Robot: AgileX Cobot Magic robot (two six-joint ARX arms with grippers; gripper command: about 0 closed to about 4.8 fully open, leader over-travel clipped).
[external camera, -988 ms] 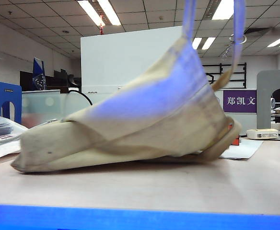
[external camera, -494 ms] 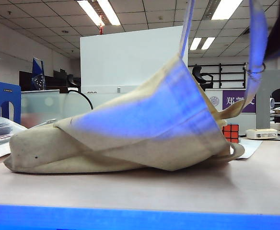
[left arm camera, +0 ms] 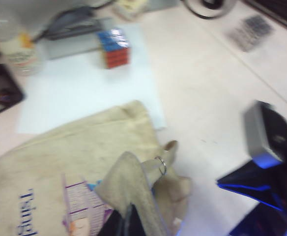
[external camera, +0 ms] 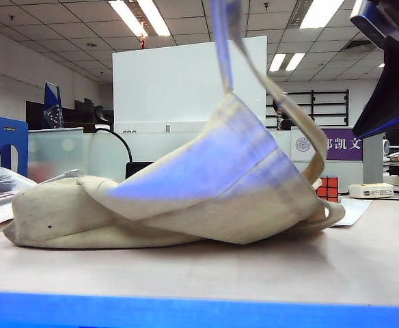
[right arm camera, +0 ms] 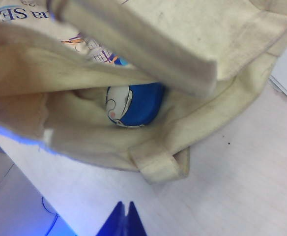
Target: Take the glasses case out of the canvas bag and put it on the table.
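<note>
Left hand (left arm camera: pixel 129 223) pinches the canvas bag (left arm camera: pixel 60 162) strap; closed, empty right hand (right arm camera: pixel 125 216) hovers near the glasses case (right arm camera: pixel 133 104) inside

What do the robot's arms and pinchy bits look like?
The right arm is big and black with blue-lit edges and a grey box. The right tool shows as two pointed tips glowing blue. The left tool is dark, mostly hidden behind the cream strap.

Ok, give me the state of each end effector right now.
Left end effector: shut on the canvas bag strap, lifting it.
Right end effector: shut, empty, beside the bag's mouth.
</note>
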